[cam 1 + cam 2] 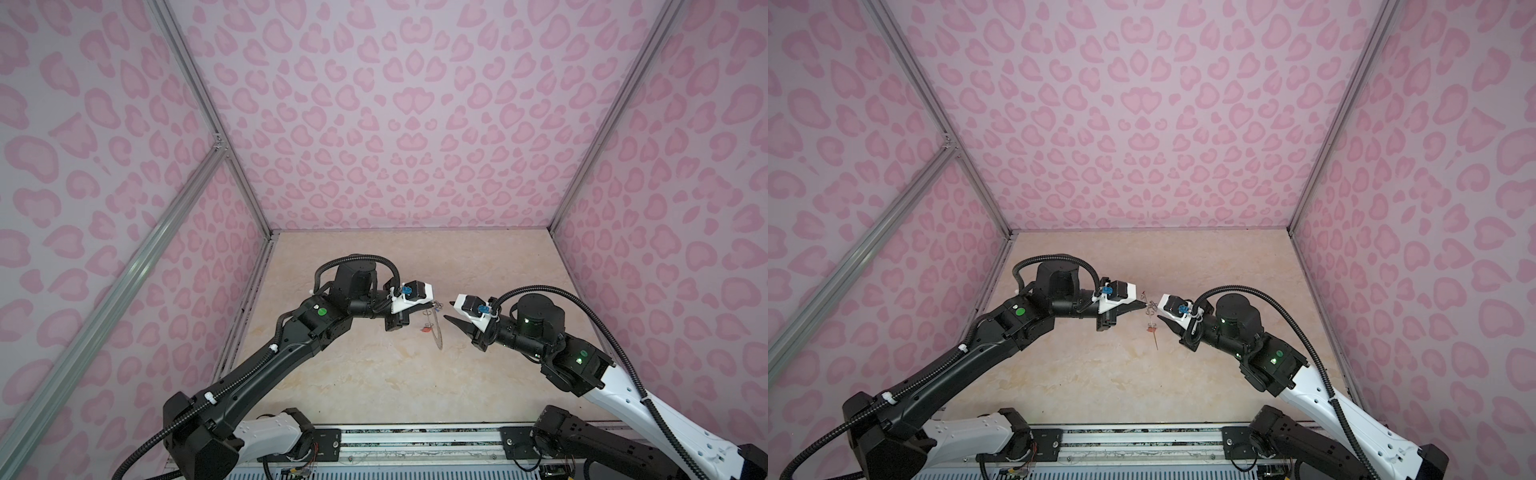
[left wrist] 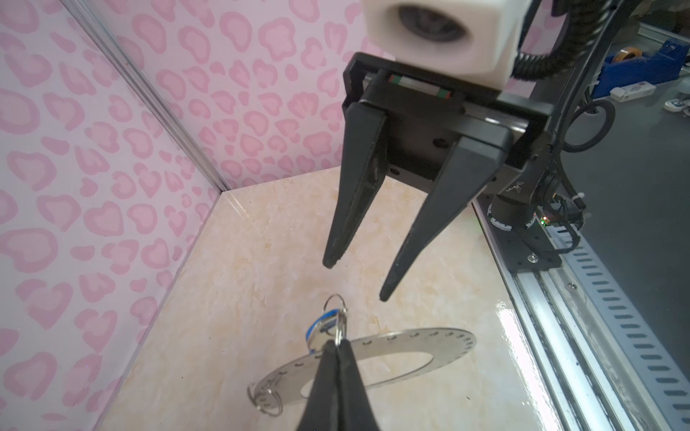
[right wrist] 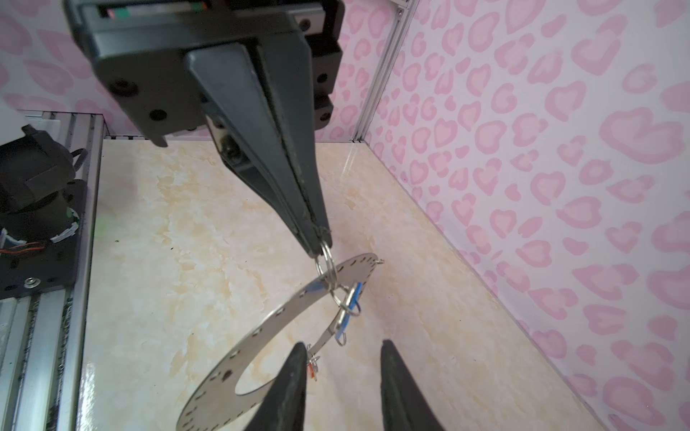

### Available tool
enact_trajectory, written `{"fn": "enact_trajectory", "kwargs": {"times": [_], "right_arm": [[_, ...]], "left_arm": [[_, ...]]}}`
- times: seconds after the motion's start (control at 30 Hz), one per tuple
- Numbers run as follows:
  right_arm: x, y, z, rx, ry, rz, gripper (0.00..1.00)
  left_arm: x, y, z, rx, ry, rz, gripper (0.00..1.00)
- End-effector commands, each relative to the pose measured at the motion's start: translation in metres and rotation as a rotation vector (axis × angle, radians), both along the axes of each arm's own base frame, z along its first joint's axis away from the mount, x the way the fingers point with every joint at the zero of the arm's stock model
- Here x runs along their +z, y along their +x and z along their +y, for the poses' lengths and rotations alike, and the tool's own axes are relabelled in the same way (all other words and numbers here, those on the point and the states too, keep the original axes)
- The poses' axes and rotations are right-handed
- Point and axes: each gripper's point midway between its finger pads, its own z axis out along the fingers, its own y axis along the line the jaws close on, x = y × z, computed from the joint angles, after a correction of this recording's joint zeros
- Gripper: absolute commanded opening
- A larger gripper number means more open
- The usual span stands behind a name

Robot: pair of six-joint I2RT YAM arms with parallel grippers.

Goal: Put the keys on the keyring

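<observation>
the left claw point(image 3: 321, 242) is pressed together, pinching a wire loop point(image 3: 328, 261) on the edge of the keyring point(image 3: 224, 377), which hangs tilted from it over the middle of the tabletop point(image 1: 374, 374). the blue-tagged key point(image 3: 353, 298) dangles from a loop right beside that pinch; the red-tagged key point(image 3: 310, 367) hangs farther along the rim. facing it, the right claw point(image 2: 356, 281) stands partly spread, near the keyring, holding and touching nothing.

The walls point(image 1: 415, 124) are pink leopard-spotted, the table point(image 1: 374, 374) cream marble, the keyring point(image 2: 442, 345) silver, a key tag point(image 2: 320, 329) blue.
</observation>
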Motion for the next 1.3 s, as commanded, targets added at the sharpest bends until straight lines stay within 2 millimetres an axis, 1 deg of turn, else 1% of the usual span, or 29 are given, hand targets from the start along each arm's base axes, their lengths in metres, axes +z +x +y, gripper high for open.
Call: {"fn": "enact_trajectory", "kwargs": {"times": [0.0, 0.1, 0.2, 0.27, 0.43, 0.63, 0.9, 0.93, 1.0, 1.17, 1.27], "right_arm": [[0.018, 0.006, -0.001, -0.023, 0.024, -0.101, 0.32], [0.027, -0.001, 0.002, 0.014, 0.002, -0.187, 0.31], [0.034, -0.004, 0.001, 0.021, -0.023, -0.261, 0.28], [0.033, -0.004, 0.002, 0.031, -0.053, -0.274, 0.26], [0.024, -0.004, 0.007, 0.069, -0.126, -0.271, 0.25], [0.027, -0.001, 0.008, 0.066, -0.166, -0.316, 0.25], [0.021, 0.0, 0.01, 0.099, -0.232, -0.336, 0.25], [0.019, 0.0, 0.01, 0.103, -0.242, -0.336, 0.25], [0.016, -0.001, 0.011, 0.118, -0.262, -0.334, 0.17], [0.016, 0.0, 0.012, 0.121, -0.269, -0.344, 0.16], [0.015, 0.001, 0.012, 0.121, -0.279, -0.346, 0.11]], "left_arm": [[0.026, -0.001, -0.004, -0.015, -0.113, -0.014, 0.03], [0.026, 0.0, -0.004, -0.014, -0.119, 0.006, 0.03], [0.026, -0.003, -0.003, -0.015, -0.123, 0.008, 0.03], [0.026, -0.003, -0.002, -0.012, -0.125, 0.01, 0.03], [0.027, -0.003, -0.001, -0.011, -0.127, 0.019, 0.03], [0.025, -0.005, 0.0, -0.012, -0.121, 0.026, 0.03], [0.022, -0.006, -0.001, -0.023, -0.11, 0.04, 0.03], [0.022, -0.006, -0.001, -0.023, -0.109, 0.042, 0.03], [0.021, -0.006, -0.002, -0.026, -0.107, 0.045, 0.03], [0.019, -0.006, -0.003, -0.034, -0.103, 0.052, 0.03], [0.019, -0.006, -0.003, -0.032, -0.102, 0.051, 0.03]]}}
